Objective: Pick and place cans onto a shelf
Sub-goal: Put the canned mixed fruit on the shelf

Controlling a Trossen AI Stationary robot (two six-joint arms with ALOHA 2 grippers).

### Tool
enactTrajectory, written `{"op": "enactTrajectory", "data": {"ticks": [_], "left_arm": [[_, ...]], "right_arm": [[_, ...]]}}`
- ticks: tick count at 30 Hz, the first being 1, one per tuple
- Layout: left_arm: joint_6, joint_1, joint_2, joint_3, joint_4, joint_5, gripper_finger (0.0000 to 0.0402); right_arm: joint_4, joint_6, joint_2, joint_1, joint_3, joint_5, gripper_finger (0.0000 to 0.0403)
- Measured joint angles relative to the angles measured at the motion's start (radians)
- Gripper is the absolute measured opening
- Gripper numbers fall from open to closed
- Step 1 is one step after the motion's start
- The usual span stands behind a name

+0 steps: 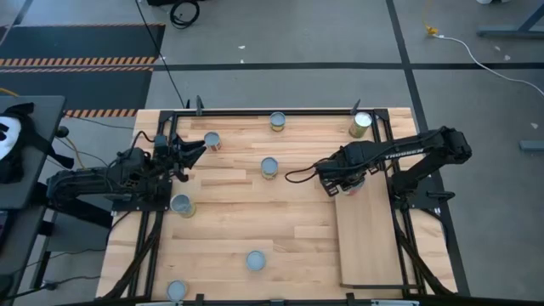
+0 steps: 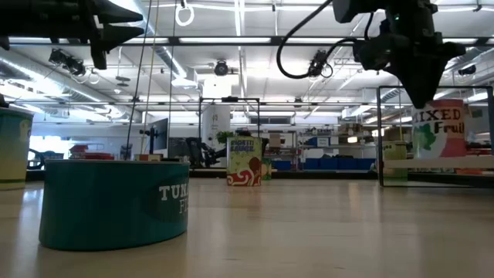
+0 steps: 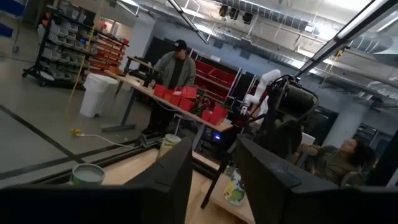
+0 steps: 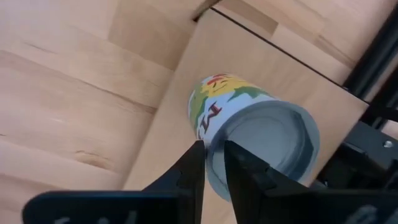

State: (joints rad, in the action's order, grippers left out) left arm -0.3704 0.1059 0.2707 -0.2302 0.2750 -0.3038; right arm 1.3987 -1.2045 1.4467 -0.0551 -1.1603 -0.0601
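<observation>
A can (image 4: 249, 127) with a green, yellow and red fruit label stands upright on the far end of the shelf, a pale board (image 1: 367, 242) at the table's right. My right gripper (image 4: 211, 155) points down over it, slightly open, its fingers astride the can's near rim. In the low view the gripper (image 2: 421, 96) reaches the top of that can (image 2: 441, 131). Several other cans (image 1: 269, 167) stand about the planked table. My left gripper (image 1: 194, 151) hovers open and holding nothing at the table's left edge, beside a can (image 1: 212, 141). My right gripper comes from above with one finger (image 4: 194, 163) outside the can's wall and the other (image 4: 239, 167) over its lid, the rim (image 4: 212, 163) in the narrow gap between. I cannot tell whether either finger touches it. The can stands upright on the shelf.
A low teal tuna can (image 2: 116, 205) sits close to the near edge. Cans stand along the far edge (image 1: 278, 121), (image 1: 360, 125) and at the near left (image 1: 176, 291). Black frame rails (image 1: 399, 212) run along the table's sides. People (image 3: 174, 65) are in the room beyond.
</observation>
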Motion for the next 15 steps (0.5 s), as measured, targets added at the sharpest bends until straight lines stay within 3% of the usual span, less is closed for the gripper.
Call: {"op": "enactTrajectory", "data": {"ticks": [9, 15], "left_arm": [[0.004, 0.000, 0.000, 0.000, 0.007, 0.000, 0.0145], [0.080, 0.000, 0.000, 0.000, 0.006, 0.000, 0.0145]], "right_arm": [[0.008, 0.069, 0.004, 0.001, 0.003, 0.000, 0.0062], [-0.012, 0.137, 0.011, 0.011, 0.012, 0.015, 0.0029]]}}
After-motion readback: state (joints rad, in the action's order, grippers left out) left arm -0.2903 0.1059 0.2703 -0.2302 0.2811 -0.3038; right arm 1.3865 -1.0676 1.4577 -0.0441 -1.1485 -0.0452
